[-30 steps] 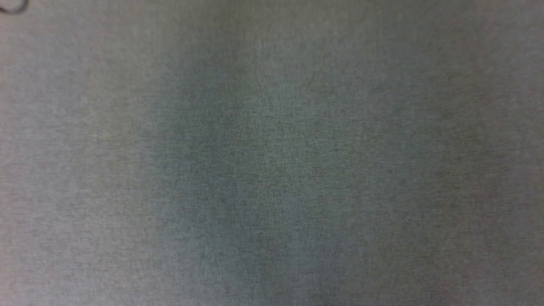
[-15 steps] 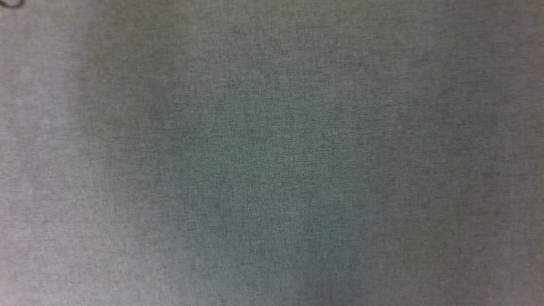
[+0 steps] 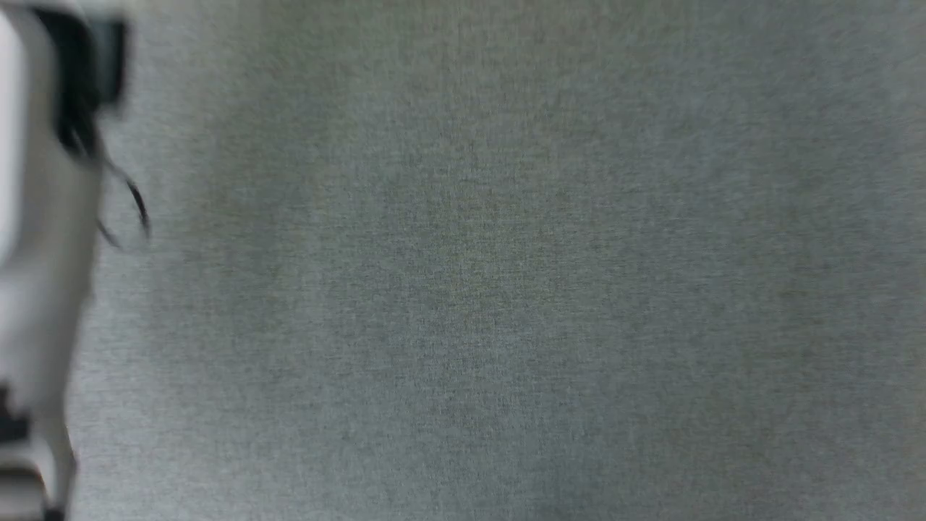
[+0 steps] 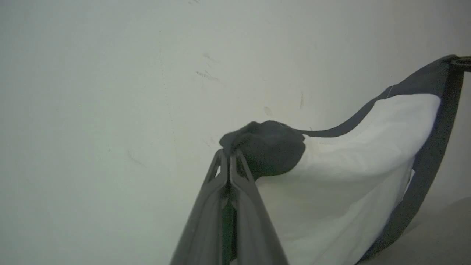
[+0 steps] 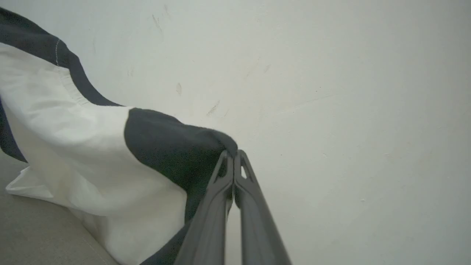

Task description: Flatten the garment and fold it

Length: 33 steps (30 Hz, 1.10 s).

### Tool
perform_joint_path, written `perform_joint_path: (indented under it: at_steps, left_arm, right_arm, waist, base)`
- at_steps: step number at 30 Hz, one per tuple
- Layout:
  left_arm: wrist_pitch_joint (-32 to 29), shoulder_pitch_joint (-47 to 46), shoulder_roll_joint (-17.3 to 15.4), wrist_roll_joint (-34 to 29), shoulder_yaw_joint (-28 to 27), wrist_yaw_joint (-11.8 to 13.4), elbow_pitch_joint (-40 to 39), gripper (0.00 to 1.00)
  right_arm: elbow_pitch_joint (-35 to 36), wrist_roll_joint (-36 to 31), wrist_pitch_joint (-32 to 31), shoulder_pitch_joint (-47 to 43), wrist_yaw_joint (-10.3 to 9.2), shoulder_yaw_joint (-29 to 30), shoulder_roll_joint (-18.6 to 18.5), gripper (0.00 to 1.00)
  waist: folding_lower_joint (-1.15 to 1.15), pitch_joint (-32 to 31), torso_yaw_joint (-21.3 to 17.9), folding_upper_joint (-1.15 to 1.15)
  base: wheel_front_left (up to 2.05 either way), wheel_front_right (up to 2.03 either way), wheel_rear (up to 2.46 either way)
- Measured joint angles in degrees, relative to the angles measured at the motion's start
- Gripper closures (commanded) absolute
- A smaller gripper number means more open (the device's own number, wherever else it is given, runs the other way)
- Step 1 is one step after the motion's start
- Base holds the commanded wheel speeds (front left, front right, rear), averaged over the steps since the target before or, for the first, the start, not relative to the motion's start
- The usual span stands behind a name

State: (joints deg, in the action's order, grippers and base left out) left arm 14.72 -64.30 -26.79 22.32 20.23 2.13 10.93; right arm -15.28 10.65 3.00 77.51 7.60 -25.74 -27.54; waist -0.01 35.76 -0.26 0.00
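In the head view: grey woven counter (image 3: 506,289), blurred. One pale forearm (image 3: 43,253) runs down the left edge, with a dark part at its top and a thin dark cable (image 3: 137,206) looping off beside it. In the earlier frames there was only a small dark loop in the top left corner. Whether the arm or the camera moved cannot be told.

In the left wrist view: left gripper (image 4: 229,156), fingers reaching up the frame towards a pale scuffed wall (image 4: 110,92). Jaws are pressed together, pinching a bunched black part of the garment (image 4: 349,165). The white body hangs to the right of the fingers. A black band sweeps from the pinch up to the top right edge, and another runs down the right side. A patch of counter shows at the lower right corner.

In the right wrist view: right gripper (image 5: 234,156), fingers angled up at the same pale wall. Jaws are closed tip to tip on a black part of the garment. The white panel spreads left and downward, with a black band along its upper edge. Its lower white corner is at the counter, lower left; contact cannot be told.
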Motion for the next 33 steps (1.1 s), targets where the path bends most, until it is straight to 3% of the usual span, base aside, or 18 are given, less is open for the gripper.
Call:
perform_joint_path:
  at_steps: [11,20,25,33]
  left_arm:
    - [-1.9,26.7,-4.8,-2.0,2.4,6.3,-17.3,1.0]
    - [-4.8,43.8,-7.2,-2.7,4.6,11.6,-24.3,1.0]
    - [-8.7,51.2,-8.9,-1.6,7.8,11.5,-25.7,1.0]
    - [-16.6,56.2,-10.1,1.6,12.9,8.5,-26.0,1.0]
  right_arm:
    - [20.3,0.5,-6.6,-32.6,0.0,10.7,-1.5,1.0]
    - [29.9,-0.1,-8.9,-55.0,0.01,17.3,2.8,1.0]
    - [32.5,-0.1,-9.6,-63.4,0.0,18.9,5.0,1.0]
    - [34.9,0.6,-12.7,-74.3,0.0,19.9,6.7,1.0]
  waist:
    - [-0.01,-10.3,0.1,0.0]
    - [-0.01,-16.6,0.3,0.0]
    - [0.0,-19.0,0.3,0.0]
    - [0.0,-22.2,0.9,0.0]
  base:
    - [0.0,0.0,0.0]
    - [0.0,0.0,0.0]
    - [0.0,0.0,0.0]
    - [0.0,0.0,0.0]
